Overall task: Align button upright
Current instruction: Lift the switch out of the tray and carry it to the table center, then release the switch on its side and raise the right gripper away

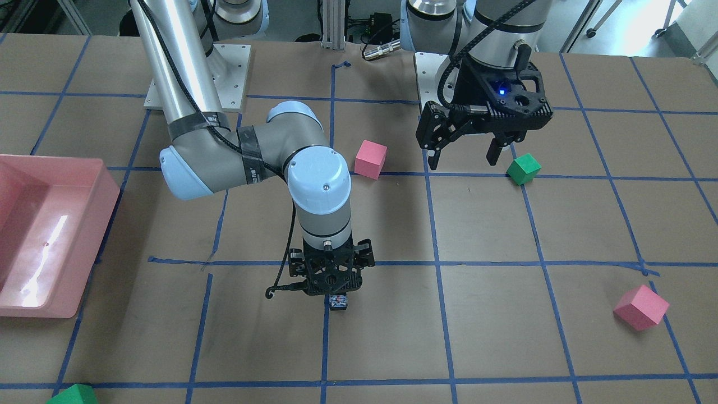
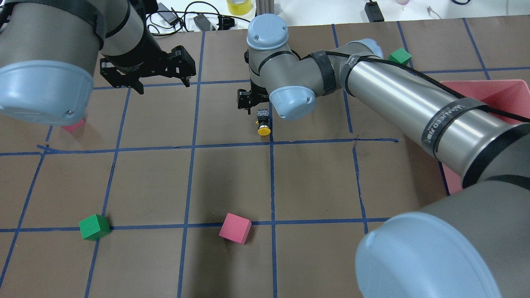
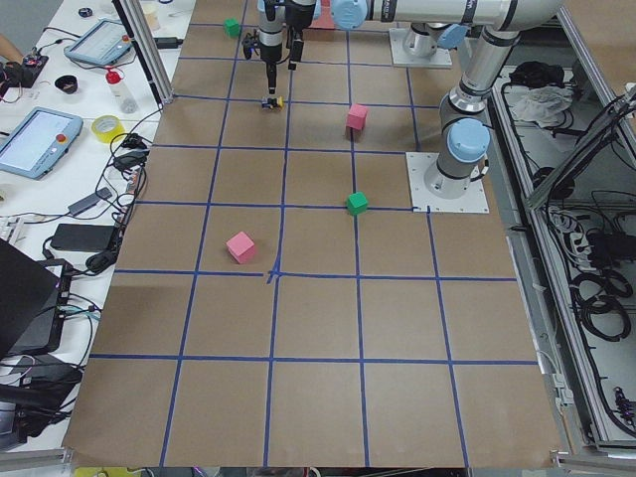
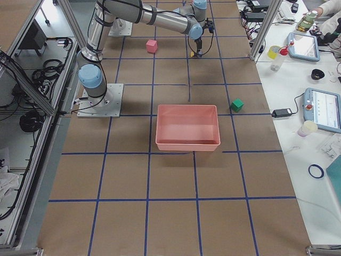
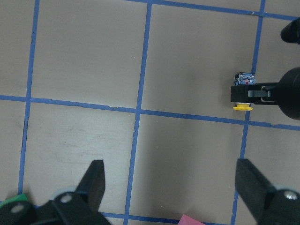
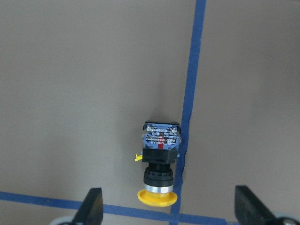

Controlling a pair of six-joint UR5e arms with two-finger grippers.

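Pink bin (image 4: 187,145) sits well apart from the sideways button (image 6: 159,161).

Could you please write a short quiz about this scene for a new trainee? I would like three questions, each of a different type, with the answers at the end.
1. True or false: the button stands upright on its base.
2. Short answer: what does the left pincer hold?
3. Choose one. The right pincer is:
A. shut on the button
B. open above the button
C. shut and empty

Key
1. False. It lies on its side on the table.
2. Nothing. It is open and empty.
3. B
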